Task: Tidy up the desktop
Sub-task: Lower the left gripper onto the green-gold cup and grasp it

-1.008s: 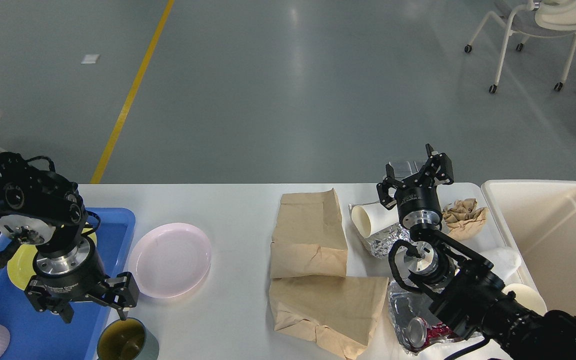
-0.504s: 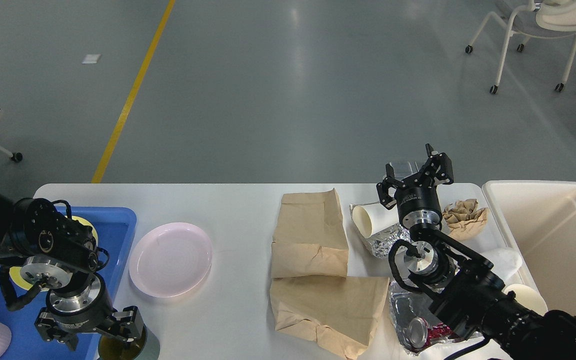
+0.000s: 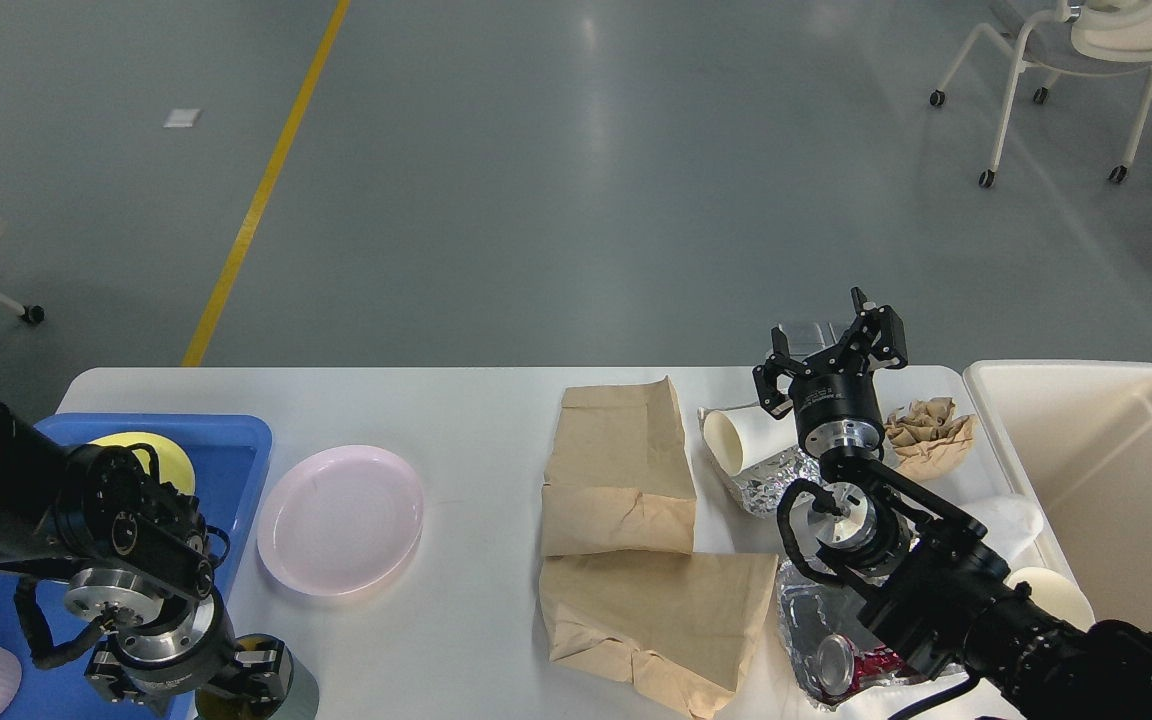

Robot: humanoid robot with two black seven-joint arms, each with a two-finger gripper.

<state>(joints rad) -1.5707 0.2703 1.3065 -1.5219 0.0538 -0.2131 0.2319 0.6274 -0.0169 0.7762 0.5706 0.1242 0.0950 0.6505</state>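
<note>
The left gripper [image 3: 198,690], cut off low and its jaws unreadable, covers a green cup [image 3: 296,690] on the white surface [image 3: 476,420], while the right gripper [image 3: 829,350] stands parted above foil.

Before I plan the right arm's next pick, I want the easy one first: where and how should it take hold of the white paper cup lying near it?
The white paper cup lies on its side on the desktop, mouth facing left, partly on crumpled foil. Probably best to come from above and pinch across its round body near the middle; the right gripper hovers just behind it.
</note>
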